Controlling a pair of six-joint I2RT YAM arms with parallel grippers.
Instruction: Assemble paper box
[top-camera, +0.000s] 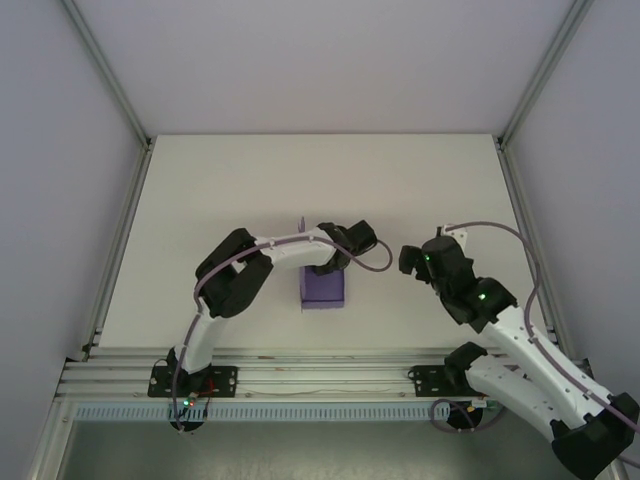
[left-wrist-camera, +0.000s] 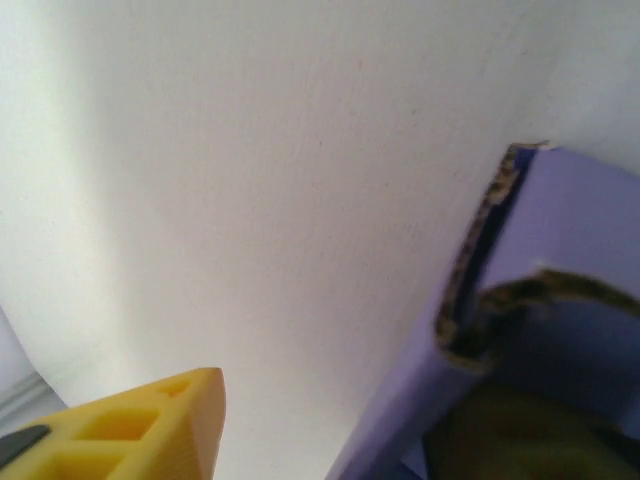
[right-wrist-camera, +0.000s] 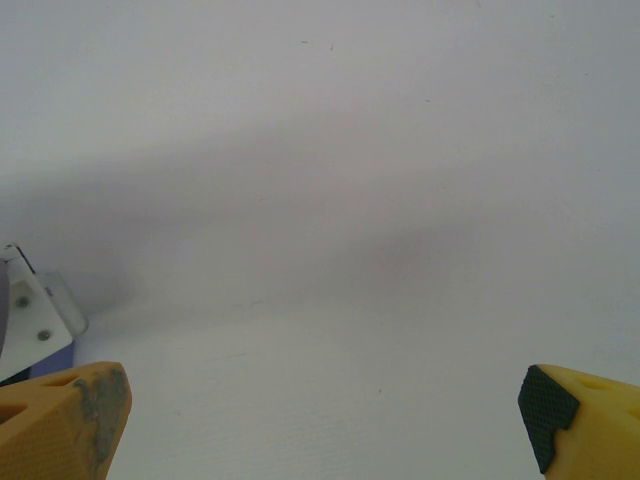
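The paper box (top-camera: 322, 289) is a small lavender box on the white table, between the two arms. My left gripper (top-camera: 333, 262) reaches over its far end. In the left wrist view a purple wall of the paper box (left-wrist-camera: 570, 230), with a torn brown edge, rises at the right. One yellow finger (left-wrist-camera: 150, 430) stands well to its left over bare table, and the other shows as a dark blur at the bottom right beside the card. The left jaws stand apart and grip nothing. My right gripper (top-camera: 408, 258) hangs open to the right of the box, apart from it, with nothing between its fingers (right-wrist-camera: 70, 420).
The white table (top-camera: 250, 190) is ringed by an aluminium frame with posts (top-camera: 110, 90) at the back corners and a rail (top-camera: 300, 375) along the near edge. Part of the left arm (right-wrist-camera: 30, 310) shows at the left edge of the right wrist view.
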